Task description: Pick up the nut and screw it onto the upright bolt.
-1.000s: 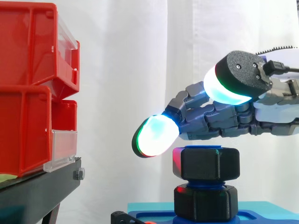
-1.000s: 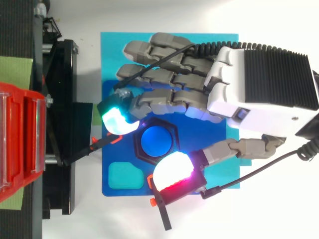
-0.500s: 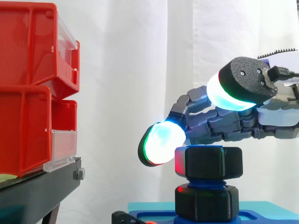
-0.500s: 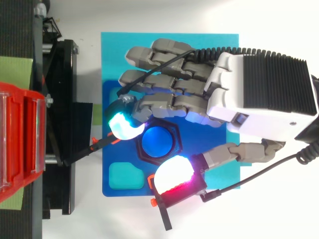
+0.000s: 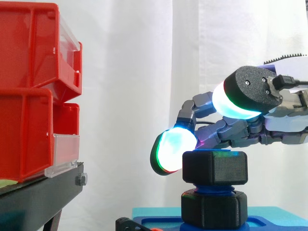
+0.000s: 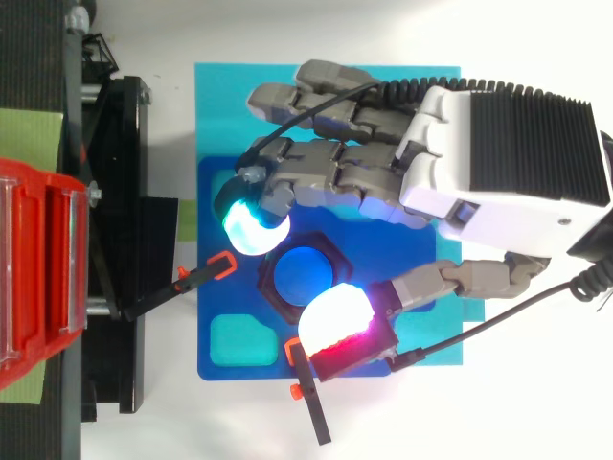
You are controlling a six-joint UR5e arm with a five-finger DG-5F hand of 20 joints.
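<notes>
Side view shows the black nut [image 5: 215, 167] already seated on the blue threads of the upright bolt [image 5: 215, 187], a little above the black hex collar [image 5: 214, 209] at the bolt's foot, so by my judgement pickup and placement are done and the screwing-on is in hand. The hand [image 5: 240, 132] reaches in from the right above the nut. One bent finger brings its green-glowing pad [image 5: 173, 151] against or just beside the nut's upper left corner, while the thumb pad [image 5: 240, 98] sits higher than the nut's top. Red bins [image 5: 29, 86] stand well apart at the left. Top view has the nut [image 6: 271, 286] ringing the bolt's blue tip on the blue fixture plate [image 6: 215, 316]. The fingers are spread, not pinching: the cyan pad sits at the nut's far-left corner and the thumb pad over its near-right edge. The next move probably calls for the thumb to drop to the nut's flat, so both pads can grip and twist it downward.
</notes>
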